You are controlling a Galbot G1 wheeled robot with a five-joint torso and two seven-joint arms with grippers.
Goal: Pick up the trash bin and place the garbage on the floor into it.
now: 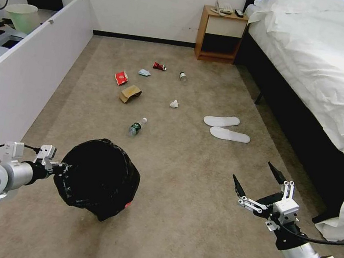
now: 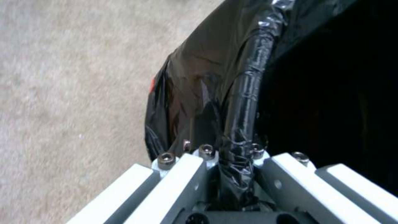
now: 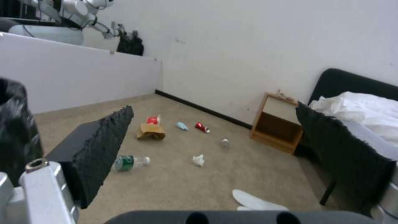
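Above the short-pile carpet (image 1: 192,220), the left gripper (image 1: 59,168) clamps the rim of the trash bin (image 1: 100,176); crinkly black plastic hides nearly all its red wall. Right gripper (image 1: 258,182) hangs spread wide, empty. Garbage (image 1: 130,93) lies scattered beyond.

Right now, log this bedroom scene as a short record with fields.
Left tool: shut on rim of the round red trash bin with black plastic liner, held above the beige carpet
Right tool: open, empty
Nearest litter: clear green-labelled bottle
Other litter: brown cardboard piece, white tissue wad, white slippers
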